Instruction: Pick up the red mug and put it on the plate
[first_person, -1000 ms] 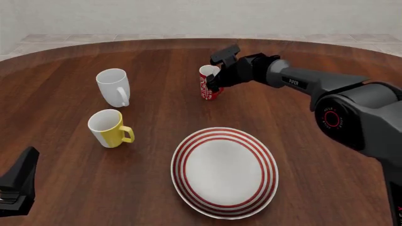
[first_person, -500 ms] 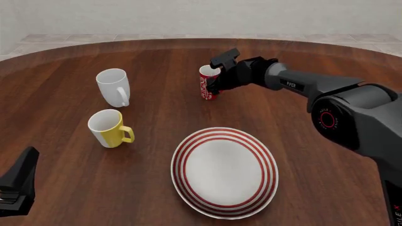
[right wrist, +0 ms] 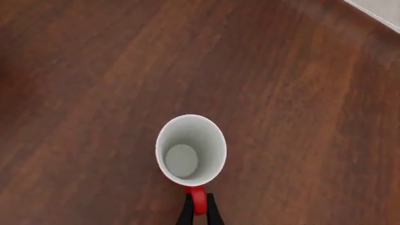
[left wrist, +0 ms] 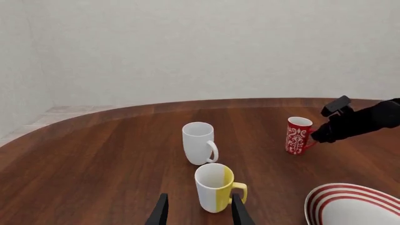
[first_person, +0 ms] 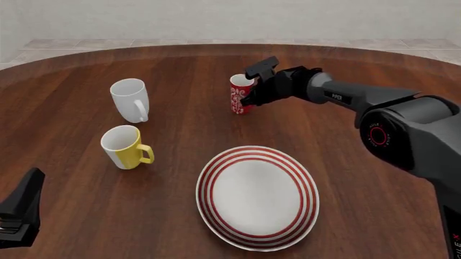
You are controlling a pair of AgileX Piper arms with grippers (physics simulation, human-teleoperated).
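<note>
Your right fingers (right wrist: 198,212) pinch the empty red mug's (first_person: 241,94) handle far back on the bench (first_person: 180,216); left fingers (left wrist: 198,214) open, plate (first_person: 258,197) bare

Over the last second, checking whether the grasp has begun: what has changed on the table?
The tall red floral mug tipped slightly at first and now stands nearly upright again, a touch farther from the camera, still on the table. The right pincer is shut on its red handle. The white red-ringed plate, yellow mug, plain white mug and left pincer stayed put.
</note>
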